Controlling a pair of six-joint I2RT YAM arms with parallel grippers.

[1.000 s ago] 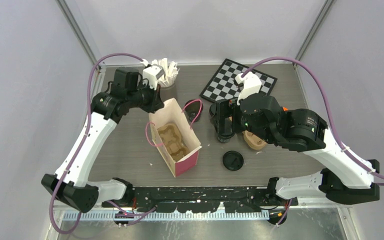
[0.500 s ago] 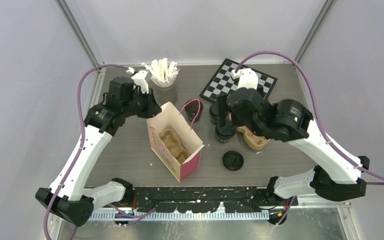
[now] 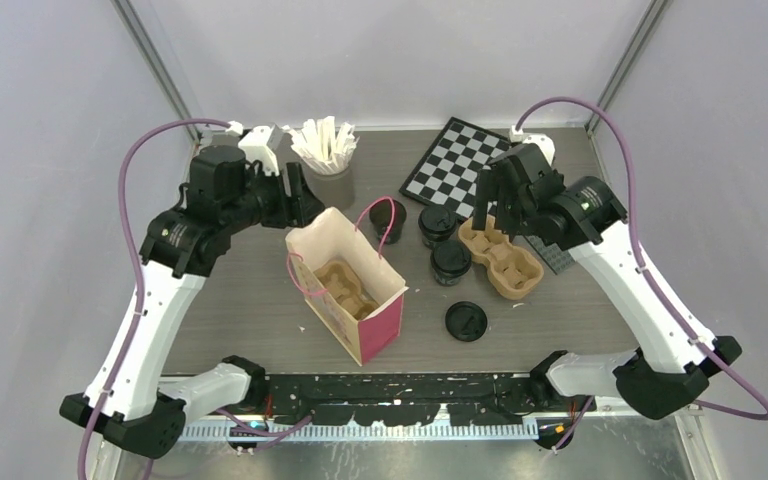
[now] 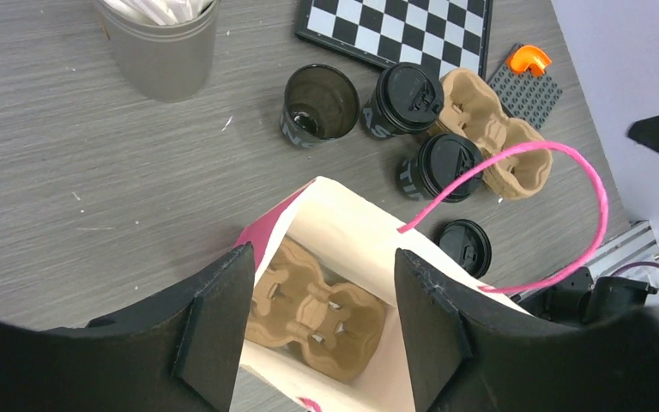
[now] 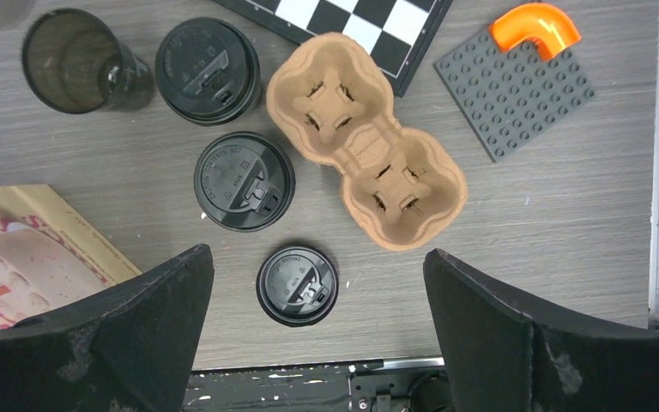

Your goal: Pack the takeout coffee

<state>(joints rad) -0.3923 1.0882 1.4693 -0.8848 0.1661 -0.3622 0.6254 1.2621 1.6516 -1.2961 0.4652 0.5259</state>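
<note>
Two lidded black takeout coffee cups stand mid-table; in the right wrist view they are the far cup and the near cup. A third black cup stands without a lid, and a loose black lid lies near the front. The cream-and-pink bag stands open with a brown carrier inside. My left gripper hangs open above the bag's back edge, holding nothing. My right gripper is open high over the table carrier.
A grey cup of white stirrers stands at the back left, beside my left wrist. A chessboard lies at the back. A grey studded plate with an orange piece lies right of the carrier. The bag's pink handle arches upward.
My left gripper has opened and drawn back to the left. My right arm has moved off the lidded cup and swung back right. The bag has shifted slightly left.
</note>
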